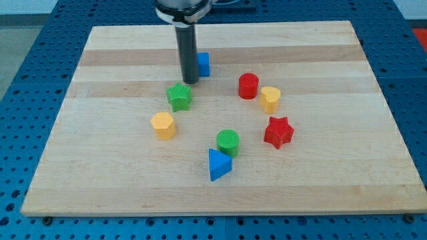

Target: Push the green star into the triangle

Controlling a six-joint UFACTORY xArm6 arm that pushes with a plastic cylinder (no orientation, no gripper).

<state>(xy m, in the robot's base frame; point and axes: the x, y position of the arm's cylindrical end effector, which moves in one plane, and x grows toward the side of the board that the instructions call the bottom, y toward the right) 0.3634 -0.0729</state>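
The green star (179, 97) lies on the wooden board left of centre. The blue triangle (218, 164) lies lower down, towards the view's bottom and right of the star. A green cylinder (227, 142) stands just above the triangle, touching or nearly touching it. My tip (190, 81) is at the end of the dark rod, just above and slightly right of the green star, very close to it.
A blue cube (203, 64) sits right beside the rod, partly hidden by it. A yellow hexagon block (163, 125) lies below-left of the star. A red cylinder (248, 85), a yellow block (269, 99) and a red star (278, 132) stand on the right.
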